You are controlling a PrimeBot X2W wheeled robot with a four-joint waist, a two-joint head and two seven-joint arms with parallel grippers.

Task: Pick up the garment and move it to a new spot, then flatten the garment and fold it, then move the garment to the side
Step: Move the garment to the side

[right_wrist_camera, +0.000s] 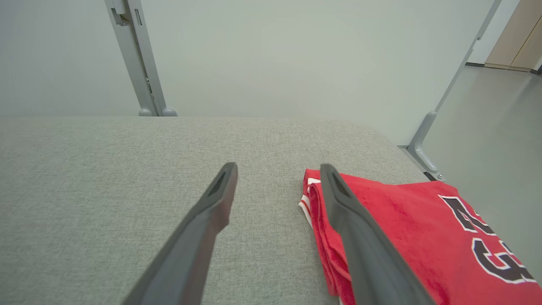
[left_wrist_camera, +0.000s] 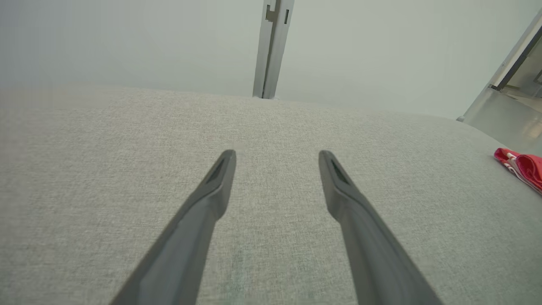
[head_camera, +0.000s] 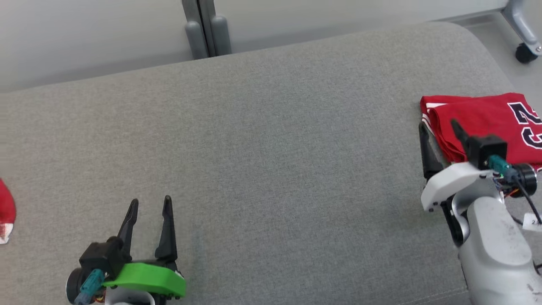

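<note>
Because the garment (head_camera: 482, 118) is a soft red jersey folded into a flat stack of several layers, I judge it light and limp. Lifted by one layer it would likely sag and fall open, though the knit looks grippy rather than slippery. It lies at the right-hand end of the grey padded worktop (head_camera: 271, 148), its white-striped folded edge facing the middle. The right hand (right_wrist_camera: 278, 169) hangs at that edge, fingers spread wide and nothing between them, one finger over the cloth and the other over bare worktop. Whether it touches the cloth I cannot tell. The left hand (head_camera: 151, 200) rests well apart near the front left, likewise spread and empty. The best hold would be across the folded edge, pinching all layers together. With the jersey folded and off to the side, the task looks nearly done.
</note>
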